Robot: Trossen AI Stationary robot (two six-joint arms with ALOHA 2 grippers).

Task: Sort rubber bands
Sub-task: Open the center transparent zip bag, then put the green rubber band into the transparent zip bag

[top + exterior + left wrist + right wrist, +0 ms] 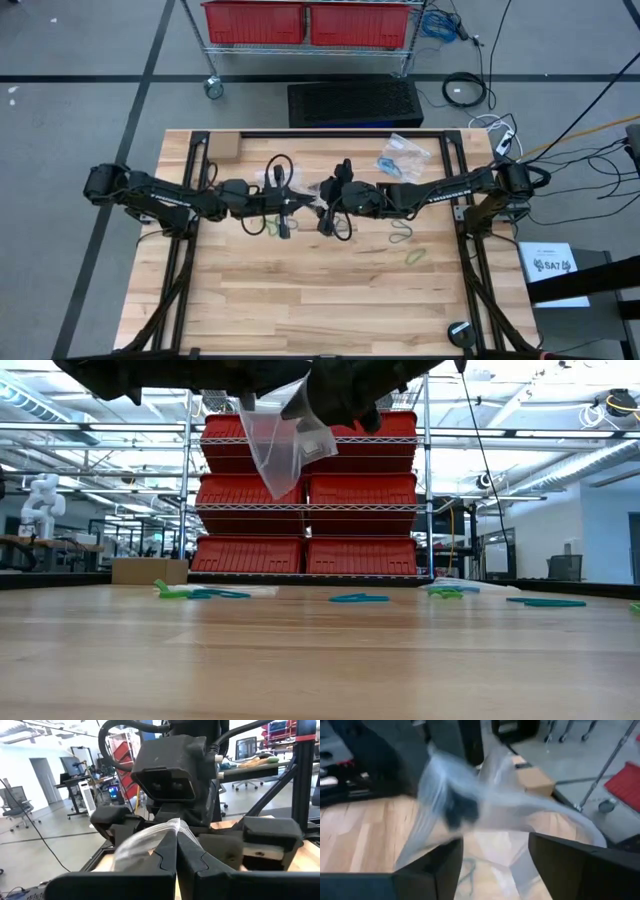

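The left pincer (176, 851) is pressed together on the top edge of a clear, thin plastic bag (278, 448), which hangs above the middle of the pale wooden plank surface (300, 300). The right pincer (495, 865) faces it from the bag's other side with its dark fingers (435, 865) spread apart, the bag's mouth billowing between them; whether they touch the film cannot be told. The small thin rubber bands (200, 593) lie loose on the surface, none in the bag as far as can be seen: green and teal loops just under the bag, two more (400, 234) to the bag's right beneath the right arm, and a second clear bag (402, 156) with blue bands lying further back to the right.
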